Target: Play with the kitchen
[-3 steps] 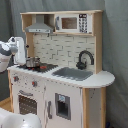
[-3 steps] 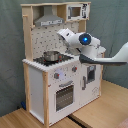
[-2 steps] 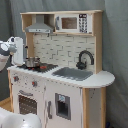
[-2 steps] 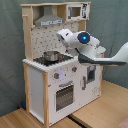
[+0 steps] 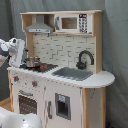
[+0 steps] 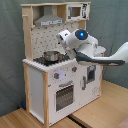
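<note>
One toy kitchen in first exterior view: tall, white and light wood, filling most of frame, standing on wooden tables before grey curtain. Grey hood top left, microwave w/ keypad beside it on upper shelf, brick-tile-patterned back below. Counter level: steel pot on stove at first exterior view's left, grey sink mid-counter, black faucet arching behind sink's right end. Below: red knobs, oven door w/ window, cupboard door to its right. Gripper at far left edge of frame, white, just beside kitchen's left end, roughly pot height, close to pot; touching or not — can't tell. Fingers: can't tell, apart or together. White rounded robot base blurred at bottom left corner. Second exterior view: same kitchen seen from its stove end, on light-wood tabletops, curtain behind. Pot on stove, hood overhead, microwave upper right, knobs and oven door on front. Arm reaching in from second exterior view's right, crossing in front of kitchen's sink half and hiding it. Wrist w/ blue light in front of patterned back, above counter, just right of pot. Gripper pointing toward pot/back-panel area, above and right of pot, no visible contact w/ it. Finger state again not readable.
</note>
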